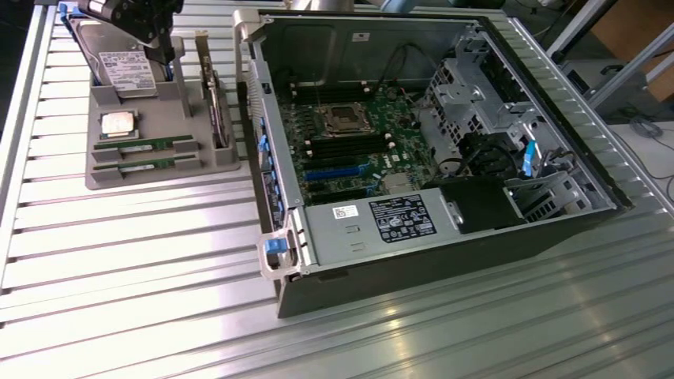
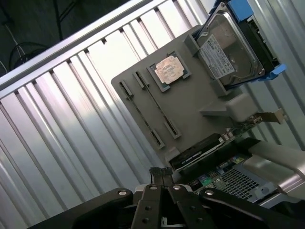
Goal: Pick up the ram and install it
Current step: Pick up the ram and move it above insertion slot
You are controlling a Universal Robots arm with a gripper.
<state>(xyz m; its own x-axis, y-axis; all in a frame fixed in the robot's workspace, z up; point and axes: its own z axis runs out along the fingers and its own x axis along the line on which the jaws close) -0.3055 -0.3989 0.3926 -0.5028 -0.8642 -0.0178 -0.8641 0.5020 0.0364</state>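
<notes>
Ribbed aluminium table (image 1: 126, 253) runs under everything, with a grey holder (image 1: 137, 178) toward the exterior view's left and an open computer case (image 1: 316, 296) beside it. The ram stick (image 1: 142, 144) stands on edge in a slot of the holder. A second ram stick (image 1: 145, 163) sits just beside it, and the processor chip (image 1: 118, 124) lies close on the other side. The gripper (image 1: 160, 49) hangs over the far end of the holder, near the hard drive (image 1: 125, 67) and apart from both sticks. Its fingers are pressed together on nothing, as the wrist view also shows (image 2: 161, 171).

Several things could go wrong from here. Clenched fingers cannot straddle a thin board, so a descent made like this would likely jab the top edge. The two sticks are close neighbours, and a finger coming down off-centre could catch the wrong one or wedge between them. A grip off the middle may let the stick tilt as it leaves its slot. Inside the case, the memory slots (image 1: 348, 146) lie just beside the processor socket (image 1: 342, 118). A slanted or shifted stick would probably jam there rather than seat.
</notes>
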